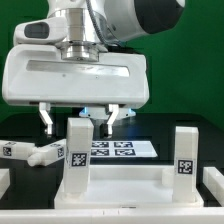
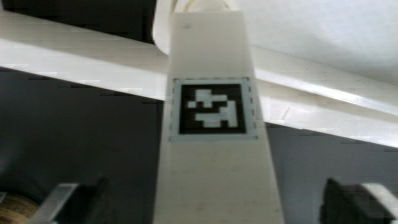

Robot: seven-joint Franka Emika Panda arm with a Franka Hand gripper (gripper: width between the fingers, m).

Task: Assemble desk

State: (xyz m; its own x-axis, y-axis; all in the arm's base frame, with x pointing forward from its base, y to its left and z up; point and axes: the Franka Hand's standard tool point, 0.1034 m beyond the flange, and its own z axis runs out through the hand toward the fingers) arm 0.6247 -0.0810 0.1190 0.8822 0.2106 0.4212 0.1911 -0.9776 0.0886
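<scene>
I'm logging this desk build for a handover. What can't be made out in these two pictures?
- Exterior view: where the upright leg meets the tabletop panel is too small to judge whether it is seated.
- Exterior view: the marker board is partly hidden behind that leg.
- Wrist view: the leg fills the picture, its upper end cut off by the edge; the fingers are cropped and blurred.

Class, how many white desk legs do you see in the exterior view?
4. One leg stands upright below the gripper; a second leg stands upright at the exterior view's right; two more legs lie flat at its left. Others may be hidden.
</scene>
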